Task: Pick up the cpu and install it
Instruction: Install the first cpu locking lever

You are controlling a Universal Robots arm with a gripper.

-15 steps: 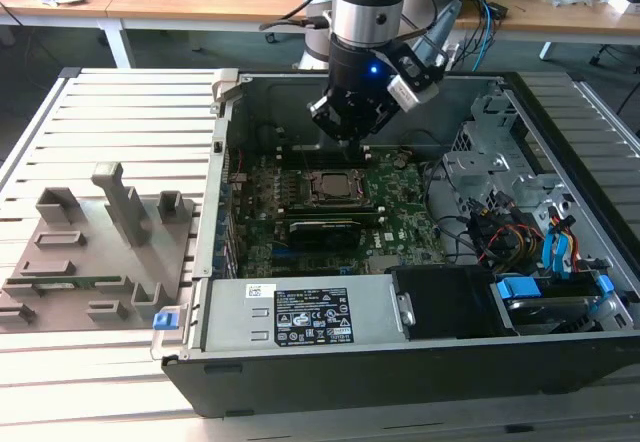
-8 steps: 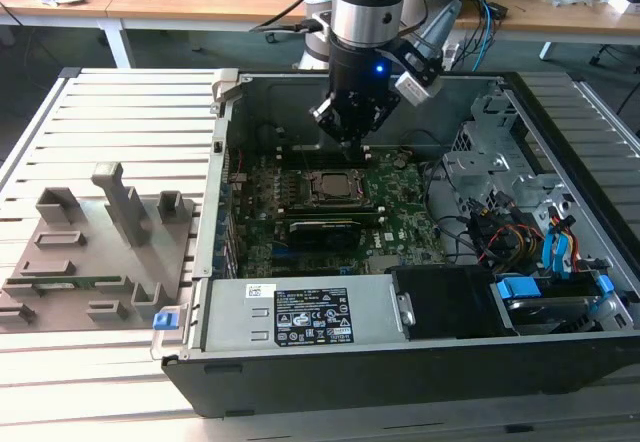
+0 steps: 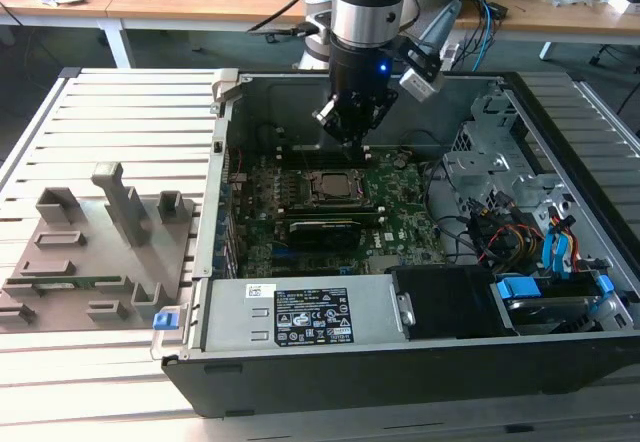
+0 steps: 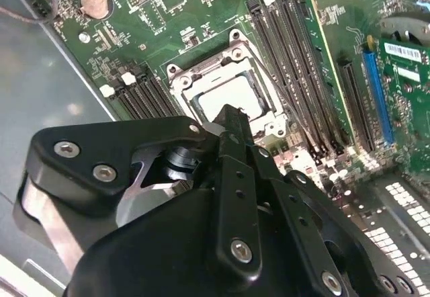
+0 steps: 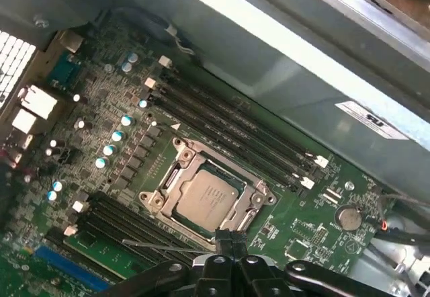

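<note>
The cpu (image 5: 205,196) lay flat inside the metal-framed socket (image 5: 173,175) on the motherboard (image 5: 87,95), silvery top up, within the open computer case (image 3: 400,387). The frame's bars ran around its edges, and whether the frame was latched I could not tell. The gripper (image 5: 229,238) hung just above the socket's near edge with its fingers pressed together, pinching nothing, and looked clear of the chip in the first wrist view. By my judgement the chip is light, stiff and thin, with a smooth lid that would slide under a loose pinch and a delicate underside. It wants holding by two opposite edges of the pale rim, kept level, with no pressure on the contacts. The grey tray (image 3: 90,252) sat outside the case, at the exterior view's left
</note>
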